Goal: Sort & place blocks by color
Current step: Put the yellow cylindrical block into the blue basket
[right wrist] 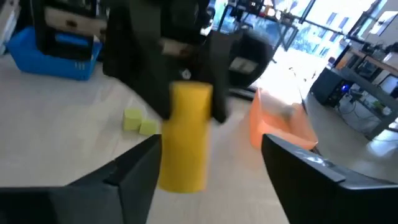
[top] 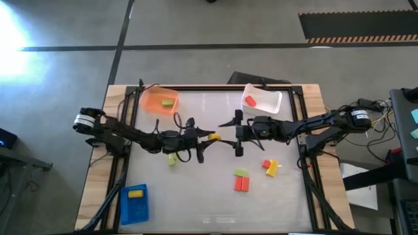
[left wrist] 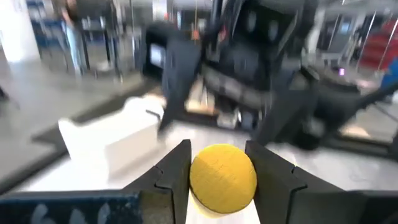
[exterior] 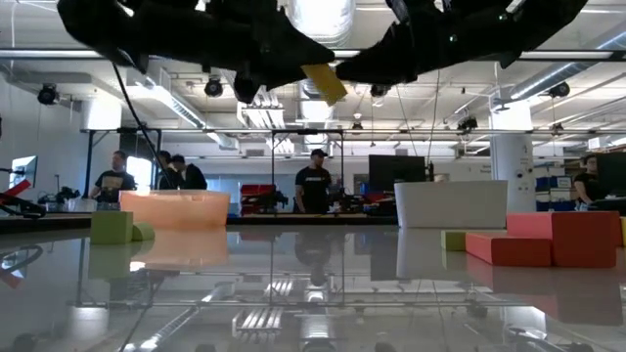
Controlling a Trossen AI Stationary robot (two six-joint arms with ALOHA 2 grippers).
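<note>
A yellow round block [top: 212, 136] hangs high over the table's middle, also in the low view [exterior: 324, 83]. My left gripper [top: 204, 136] is shut on it. My right gripper [top: 238, 134] faces it from the right, open; its fingers [right wrist: 134, 168] stand on either side of the block's free end [right wrist: 183, 162]. Several other blocks lie on the table: green ones [top: 172, 158], red and green ones [top: 241, 181], a red and a yellow one [top: 270, 167]. My left gripper pinches the yellow block's left end [left wrist: 222, 177] between its two fingers [left wrist: 177, 168], one on each side. The fingers come level from the table's left. The block is lifted clear and slants down toward the right gripper.
An orange tray [top: 154, 104] with a green block stands at the far left, a white tray [top: 271, 103] with a red block at the far right, and a blue tray [top: 134, 207] with a yellow block at the near left. People stand in the room beyond the table.
</note>
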